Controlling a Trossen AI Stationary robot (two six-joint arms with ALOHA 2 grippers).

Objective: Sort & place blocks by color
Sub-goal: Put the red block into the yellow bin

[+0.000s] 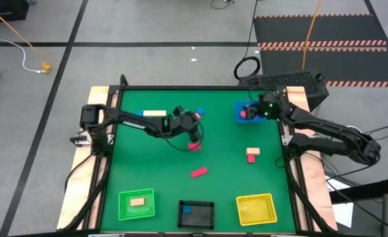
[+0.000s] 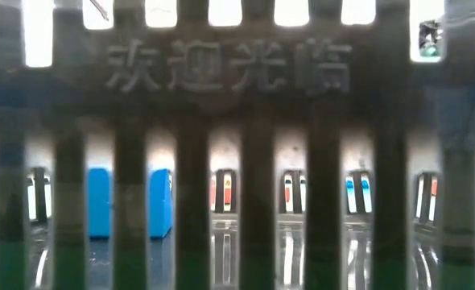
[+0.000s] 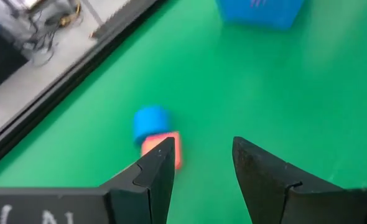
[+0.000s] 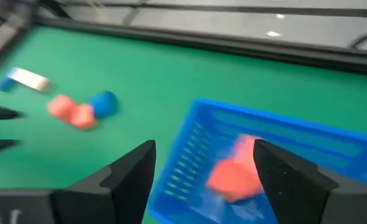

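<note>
My left gripper (image 1: 194,133) hovers open over the table's middle. Just ahead of its fingers and off to one side, a red block (image 3: 166,148) lies on the green mat against a blue round block (image 3: 151,120). My right gripper (image 4: 202,171) stands open over the blue tray (image 1: 240,107) at the far right, its fingers on either side of a red block (image 4: 233,173) that lies in the tray. More red blocks (image 1: 198,172) and a tan one (image 1: 252,155) touching one of them lie on the mat. A tan block (image 1: 154,113) lies far left.
Three mesh trays stand along the near edge: green (image 1: 123,212) holding a tan block, black (image 1: 196,222) holding a blue block, yellow (image 1: 256,217). The black tray's wall (image 2: 254,161) fills the low view. Open mat lies between the trays and the loose blocks.
</note>
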